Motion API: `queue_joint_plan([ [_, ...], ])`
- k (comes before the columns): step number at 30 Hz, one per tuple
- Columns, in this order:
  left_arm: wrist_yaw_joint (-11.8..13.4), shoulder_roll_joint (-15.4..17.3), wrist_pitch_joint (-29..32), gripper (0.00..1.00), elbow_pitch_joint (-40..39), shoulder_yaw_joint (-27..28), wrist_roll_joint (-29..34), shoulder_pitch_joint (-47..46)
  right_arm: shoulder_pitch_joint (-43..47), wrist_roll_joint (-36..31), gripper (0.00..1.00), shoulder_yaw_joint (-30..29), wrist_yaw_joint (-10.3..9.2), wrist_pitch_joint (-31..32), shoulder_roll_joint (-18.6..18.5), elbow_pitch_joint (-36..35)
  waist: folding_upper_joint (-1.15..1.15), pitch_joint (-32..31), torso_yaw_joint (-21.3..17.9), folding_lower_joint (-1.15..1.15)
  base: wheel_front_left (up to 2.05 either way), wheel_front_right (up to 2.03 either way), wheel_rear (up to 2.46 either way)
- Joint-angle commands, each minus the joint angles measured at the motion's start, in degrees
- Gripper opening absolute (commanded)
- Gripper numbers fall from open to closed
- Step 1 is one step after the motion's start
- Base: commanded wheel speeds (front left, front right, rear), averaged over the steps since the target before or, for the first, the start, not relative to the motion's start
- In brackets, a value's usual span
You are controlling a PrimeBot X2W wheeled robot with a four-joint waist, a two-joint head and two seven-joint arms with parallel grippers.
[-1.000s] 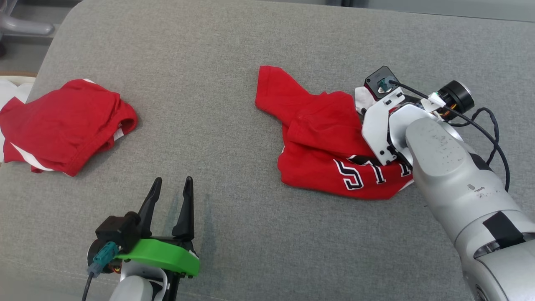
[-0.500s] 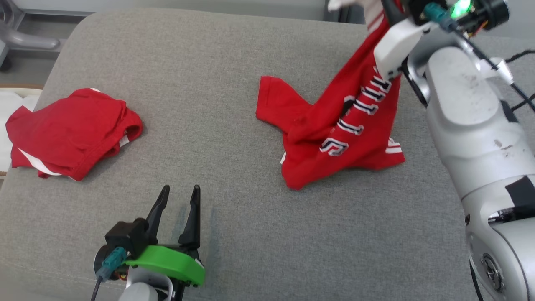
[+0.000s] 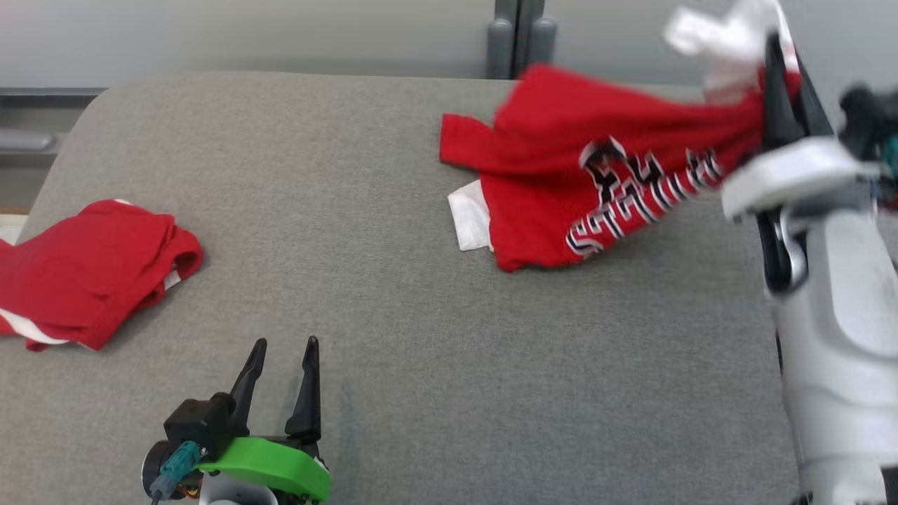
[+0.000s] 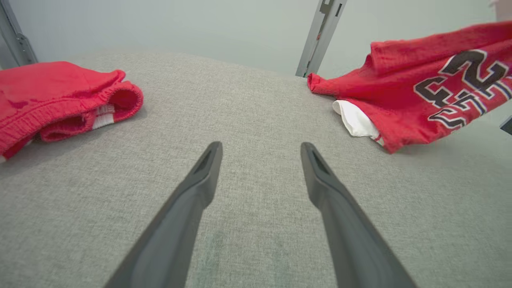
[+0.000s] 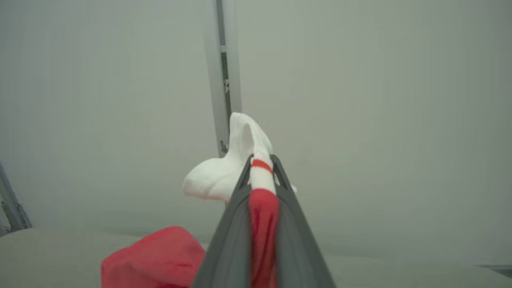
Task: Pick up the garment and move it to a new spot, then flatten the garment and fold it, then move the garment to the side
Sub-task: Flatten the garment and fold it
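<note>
The garment [image 3: 596, 175] is a red jersey with black-and-white lettering and white trim. It hangs stretched from my right gripper [image 3: 775, 77] at the upper right down to the grey cushion, where its lower left part still rests. In the right wrist view the right gripper [image 5: 262, 168] is shut on the garment [image 5: 262, 216], with white trim bunched beyond the fingertips. The left wrist view shows the garment [image 4: 420, 88] at the right. My left gripper [image 3: 280, 351] stands open low over the cushion at the lower left, holding nothing; between its fingers [image 4: 200, 180] lies bare cushion.
A second red garment [image 3: 84, 280] lies folded at the cushion's left edge, also seen as a red bundle [image 4: 60, 100] in the left wrist view. The grey cushion [image 3: 421, 351] spans the scene. A grey post [image 3: 515, 38] stands behind its far edge.
My right gripper shut on the garment and lifted it up and back to the right; the garment now hangs stretched. The head camera has tilted up. The left gripper stays open.
</note>
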Motion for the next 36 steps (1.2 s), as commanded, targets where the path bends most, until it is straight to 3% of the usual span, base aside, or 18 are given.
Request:
queue_joint_plan([
  [1, -0.24, 0.24, -0.03, 1.0, -0.12, 0.0, 0.13, 0.44, 5.19, -0.53, 0.0, -3.28, -0.08, -0.01, -0.18, -0.08, 0.0, -0.01, -2.84, 0.0, 0.0, 0.0, 0.0],
  [2, -0.24, 0.44, -0.04, 1.0, -0.27, 0.15, 0.2, 0.21, 7.87, -1.35, 0.0, -5.53, -0.08, -0.04, -0.22, -0.27, 0.0, 0.25, -3.34, 0.0, 0.0, 0.0, 0.0],
  [3, -0.24, 0.66, -0.04, 1.0, -0.38, 0.16, 0.21, -0.12, 11.25, -1.91, 0.23, -8.37, -0.08, -0.05, -0.22, -0.25, 0.0, 0.57, -3.94, 0.0, 0.0, 0.0, 0.0],
  [4, -0.24, 0.82, -0.03, 1.0, -0.51, 0.16, 0.25, -0.41, 13.77, -2.19, 0.65, -10.55, -0.08, -0.05, -0.21, 0.05, 0.0, 0.82, -4.38, 0.0, 0.0, 0.0, 0.0],
  [5, -0.24, 0.98, -0.04, 1.0, -0.64, -0.02, 0.26, -0.74, 16.53, -2.49, 1.0, -12.73, -0.08, -0.05, -0.2, 0.32, 0.0, 1.07, -4.89, 0.0, 0.0, 0.0, 0.0],
  [11, -0.24, 1.85, -0.04, 1.0, -0.93, -0.03, 0.32, -1.46, 24.16, -0.98, 1.0, -16.17, -0.08, -0.05, -0.26, -1.51, 0.0, 1.72, -7.9, 0.0, 0.0, 0.0, 0.0],
  [22, -0.24, 1.8, -0.04, 1.0, -1.56, -2.83, -0.01, -5.17, 25.18, 1.13, 1.0, -7.99, -0.08, -0.05, -0.19, -10.81, 0.0, 4.02, -11.06, 0.0, 0.0, 0.0, 0.0],
  [36, -0.22, 8.38, -0.04, 1.0, 3.24, -19.62, -7.49, -27.25, 21.41, 5.6, 1.0, 0.4, -0.08, -0.05, -0.21, -14.23, 0.0, 15.05, -17.4, 0.0, 0.0, 0.0, 0.0],
])
